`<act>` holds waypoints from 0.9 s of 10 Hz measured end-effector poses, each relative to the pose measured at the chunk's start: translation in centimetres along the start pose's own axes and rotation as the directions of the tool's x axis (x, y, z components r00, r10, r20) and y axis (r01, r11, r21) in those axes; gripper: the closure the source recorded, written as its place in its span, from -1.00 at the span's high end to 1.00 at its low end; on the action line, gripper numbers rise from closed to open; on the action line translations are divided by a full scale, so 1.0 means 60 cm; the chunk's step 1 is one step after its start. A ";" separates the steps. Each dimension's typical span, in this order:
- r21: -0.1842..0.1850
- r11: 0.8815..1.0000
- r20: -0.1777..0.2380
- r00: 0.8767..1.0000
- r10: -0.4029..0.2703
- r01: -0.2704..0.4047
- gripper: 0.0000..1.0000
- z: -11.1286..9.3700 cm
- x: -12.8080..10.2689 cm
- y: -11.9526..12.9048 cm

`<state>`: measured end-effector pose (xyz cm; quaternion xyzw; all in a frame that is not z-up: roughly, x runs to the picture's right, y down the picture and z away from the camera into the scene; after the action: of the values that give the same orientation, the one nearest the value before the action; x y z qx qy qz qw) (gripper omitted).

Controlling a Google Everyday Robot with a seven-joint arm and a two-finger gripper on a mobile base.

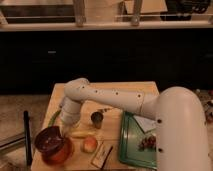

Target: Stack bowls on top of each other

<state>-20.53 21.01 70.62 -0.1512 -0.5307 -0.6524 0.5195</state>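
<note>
Bowls: dark bowl (48, 140) tilted atop orange bowl (60, 154), lower left of frame, on table (57, 95). Likely light, rigid, smooth, so slippery; pinch at rim. Gripper (63, 129) at dark bowl's upper-right rim; open or closed, cannot tell.

You have nothing to read here: no word, number, brand or sign can be made out on anything on the desk (112, 125). The small flat packet (101, 154), to the right of the claw (61, 131), shows no letters that can be told. The claw itself hangs low over the desk's front left part.
</note>
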 end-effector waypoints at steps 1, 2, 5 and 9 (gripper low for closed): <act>-0.002 1.000 0.003 1.000 0.000 0.000 0.31 0.000 0.000 0.001; -0.002 1.000 0.003 1.000 0.002 -0.002 0.41 -0.002 0.001 0.001; -0.005 1.000 0.008 1.000 -0.002 0.002 0.41 -0.003 0.002 -0.001; -0.023 1.000 0.008 1.000 -0.001 0.001 0.41 -0.009 0.009 -0.006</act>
<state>-20.85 20.26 70.62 -0.1596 -0.5252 -0.6581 0.5154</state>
